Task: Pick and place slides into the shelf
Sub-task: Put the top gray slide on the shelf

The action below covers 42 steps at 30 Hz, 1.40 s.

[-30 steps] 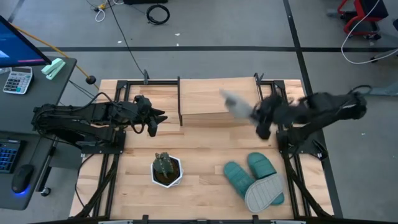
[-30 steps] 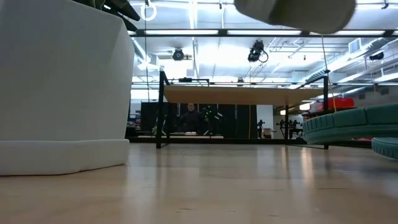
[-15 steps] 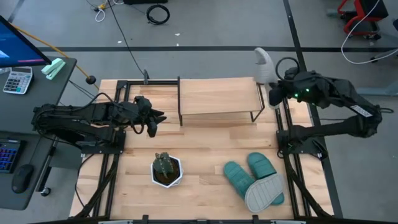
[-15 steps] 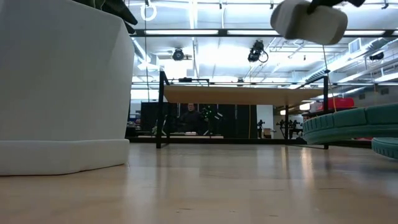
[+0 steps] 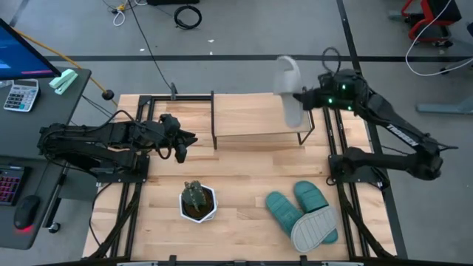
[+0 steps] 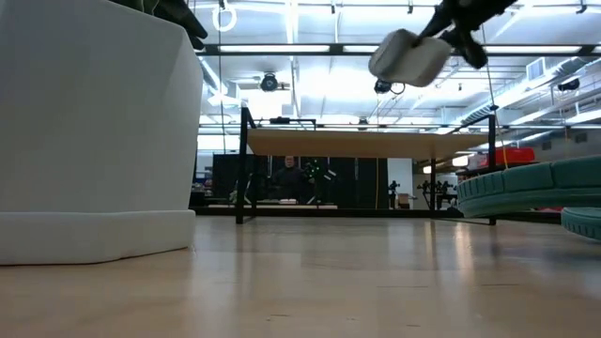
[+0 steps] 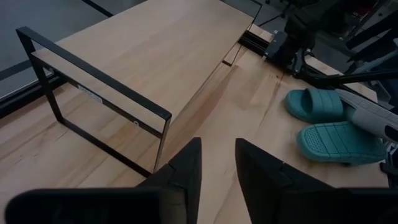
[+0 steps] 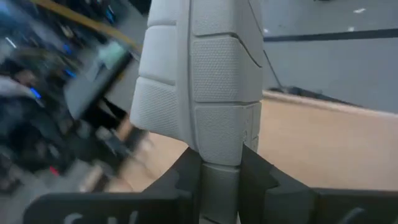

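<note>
Wooden tabletop [image 5: 244, 170] carries the low plank-topped black-legged shelf [image 5: 255, 114]. Above its right end, the right gripper [image 5: 303, 97] clamps a light grey foam slide [image 5: 290, 90], strap showing, long axis running away from the fingers. Teal slides [image 5: 292, 207] and a second grey slide [image 5: 314, 227] lie nearer; a potted plant [image 5: 198, 201] stands left. The left gripper [image 7: 216, 163] waits, fingers slightly parted.

Grey slide [image 8: 205, 81] cut off by right wrist view's edge, motion-blurred in high view, background blurred

Right pincer [image 5: 303, 98] clamped, raised high; left pincer [image 5: 181, 145] (idle) slightly parted.
</note>
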Each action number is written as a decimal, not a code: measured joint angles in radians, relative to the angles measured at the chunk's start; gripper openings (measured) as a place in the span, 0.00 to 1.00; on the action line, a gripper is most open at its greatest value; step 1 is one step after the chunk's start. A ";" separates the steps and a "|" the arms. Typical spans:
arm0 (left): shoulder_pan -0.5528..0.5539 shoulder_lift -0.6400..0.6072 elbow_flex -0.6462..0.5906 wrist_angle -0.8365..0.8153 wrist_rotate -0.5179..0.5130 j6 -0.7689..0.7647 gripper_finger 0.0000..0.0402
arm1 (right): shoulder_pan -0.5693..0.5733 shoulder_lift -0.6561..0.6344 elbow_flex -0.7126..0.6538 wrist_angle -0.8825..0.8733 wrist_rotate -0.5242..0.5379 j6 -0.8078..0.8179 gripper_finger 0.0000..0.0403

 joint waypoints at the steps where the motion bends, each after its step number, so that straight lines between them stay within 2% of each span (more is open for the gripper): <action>1: 0.000 0.000 0.000 0.000 0.000 0.000 0.25 | -0.040 0.007 -0.008 0.027 -0.036 0.009 0.16; 4: 0.000 0.000 0.000 0.001 0.000 0.000 0.24 | -0.160 0.033 -0.012 0.022 -0.141 0.012 0.16; 8: 0.000 0.000 0.000 0.010 0.000 0.000 0.25 | -0.316 0.076 -0.012 0.007 -0.350 0.004 0.16; 11: 0.000 0.000 0.000 0.022 0.000 0.002 0.25 | -0.390 0.113 -0.012 0.003 -0.489 -0.003 0.16; 14: 0.000 0.000 0.000 0.024 0.000 0.006 0.24 | -0.441 0.151 -0.012 0.003 -0.565 -0.017 0.16; 19: 0.000 0.000 0.000 0.039 0.000 0.008 0.23 | -0.472 0.208 -0.012 0.003 -0.574 -0.046 0.16; 22: 0.000 0.000 0.000 0.105 -0.001 0.016 0.23 | -0.471 0.230 -0.012 0.002 -0.582 -0.059 0.16; 27: 0.004 0.000 0.000 0.247 -0.001 0.121 0.21 | -0.471 0.235 -0.012 0.003 -0.581 -0.082 0.16; 36: 0.137 0.000 0.000 0.400 -0.007 0.191 0.24 | -0.471 0.234 -0.012 0.003 -0.581 -0.089 0.16; 38: 0.180 0.005 0.000 0.405 0.019 0.191 0.25 | -0.471 0.234 -0.012 0.003 -0.582 -0.091 0.16; 42: 0.260 0.043 0.000 0.450 0.136 0.191 0.27 | -0.471 0.233 -0.012 0.003 -0.576 -0.096 0.16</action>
